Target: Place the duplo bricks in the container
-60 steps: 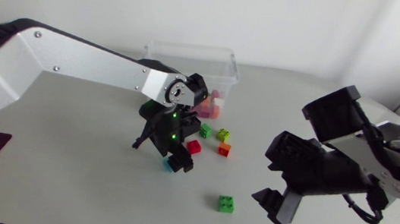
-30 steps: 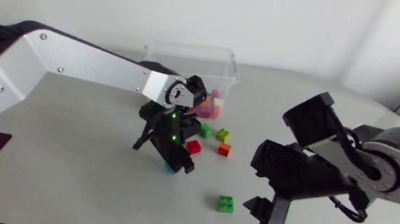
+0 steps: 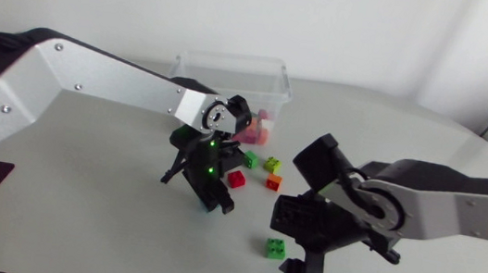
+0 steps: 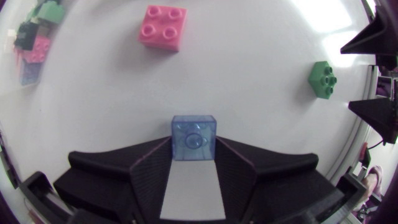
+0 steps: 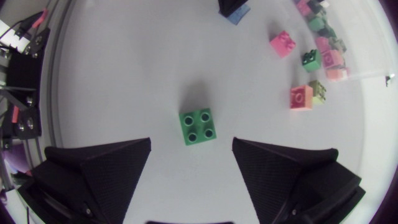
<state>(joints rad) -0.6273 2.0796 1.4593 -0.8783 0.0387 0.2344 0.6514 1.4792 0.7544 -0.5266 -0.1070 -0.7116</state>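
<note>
Left gripper (image 4: 194,149) is pinched narrow onto the translucent blue brick (image 4: 194,138), a finger on each side, down at the table. I'd guess it's ready to carry it to the clear container (image 3: 231,59) at its 12 o'clock. Right gripper (image 5: 191,147) hangs wide open over the green brick (image 5: 198,126), touching nothing, probably lined up to straddle it; that brick's at the left gripper's 4 o'clock.

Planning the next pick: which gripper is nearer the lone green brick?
Right. The right gripper hangs open just over the green brick. The left gripper sits farther off, shut on a blue brick.
</note>
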